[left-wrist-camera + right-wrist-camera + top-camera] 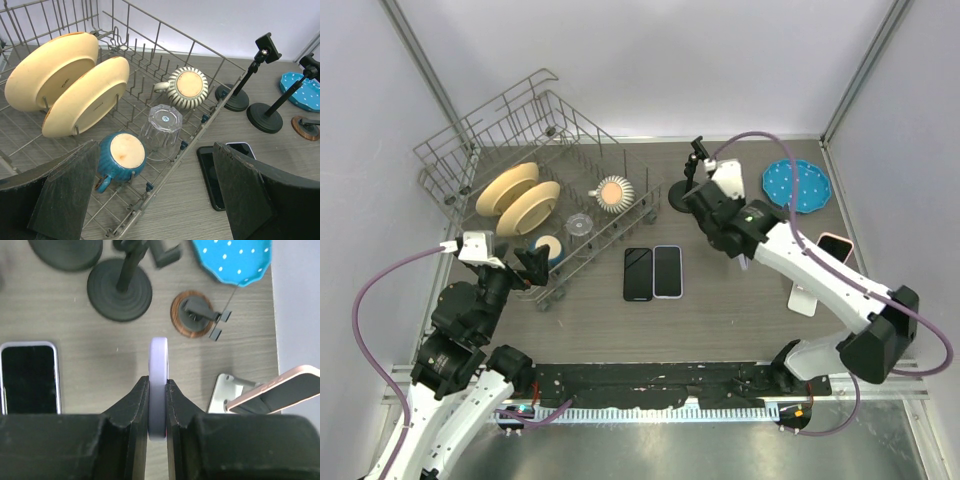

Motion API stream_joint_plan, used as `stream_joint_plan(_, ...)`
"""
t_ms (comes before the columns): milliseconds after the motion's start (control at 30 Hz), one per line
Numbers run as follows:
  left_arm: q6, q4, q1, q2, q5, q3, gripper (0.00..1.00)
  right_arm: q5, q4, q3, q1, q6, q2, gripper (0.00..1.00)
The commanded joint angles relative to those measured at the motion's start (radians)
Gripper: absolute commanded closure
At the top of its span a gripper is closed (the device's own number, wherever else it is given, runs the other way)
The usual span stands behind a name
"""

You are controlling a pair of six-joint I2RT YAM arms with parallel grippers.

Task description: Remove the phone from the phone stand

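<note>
Right gripper (pixel 158 390) clamps lilac phone (pixel 159 357) edge-on, its screen unseen.

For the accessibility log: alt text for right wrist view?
The right fingers are shut on a lavender phone, edge-on above the table. A dark-screened phone lies flat at left, black stand bases and a blue dotted plate sit at top, and a pink phone leans in a white stand at right.
</note>
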Motion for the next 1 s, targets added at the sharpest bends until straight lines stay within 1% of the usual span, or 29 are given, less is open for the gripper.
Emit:
stream_joint_plan(0, 0.001, 0.049, -0.002, -0.005, 0.009, -0.005, 0.01, 0.088, -0.139, 0.030, 0.096, 0.120, 0.058, 0.99)
stream_joint_plan(133, 0.002, 0.049, -0.004, -0.006, 0.006, -0.006, 0.01, 0.027, -0.099, -0.024, 0.149, 0.163, 0.106, 0.99)
stream_joint_plan(267, 0.002, 0.048, -0.002, -0.003, 0.005, -0.006, 0.01, 0.005, -0.047, -0.065, 0.181, 0.194, 0.167, 0.99)
stream_joint_plan(333, 0.004, 0.048, -0.002, -0.002, 0.005, -0.006, 0.01, 0.015, -0.041, -0.064, 0.192, 0.213, 0.207, 0.99)
stream_joint_plan(467, 0.005, 0.046, -0.002, -0.003, 0.002, -0.006, 0.01, 0.112, -0.058, -0.056, 0.203, 0.275, 0.320, 0.99)
stream_joint_plan(533, 0.005, 0.045, -0.004, -0.003, 0.000, -0.010, 0.01, 0.115, -0.039, -0.055, 0.203, 0.278, 0.351, 0.99)
stream_joint_plan(700, 0.005, 0.045, -0.002, -0.005, 0.000, -0.010, 0.01, -0.003, 0.137, -0.085, 0.203, 0.255, 0.408, 0.99)
stream_joint_plan(767, 0.007, 0.045, -0.002, -0.005, -0.001, -0.010, 0.01, -0.030, 0.204, -0.091, 0.203, 0.244, 0.426, 0.96)
stream_joint_plan(867, 0.007, 0.045, -0.002, 0.000, 0.000, -0.010, 0.01, -0.061, 0.257, -0.082, 0.201, 0.232, 0.474, 0.92)
stream_joint_plan(967, 0.007, 0.045, -0.002, 0.001, 0.003, -0.010, 0.01, -0.064, 0.286, -0.050, 0.203, 0.224, 0.521, 0.91)
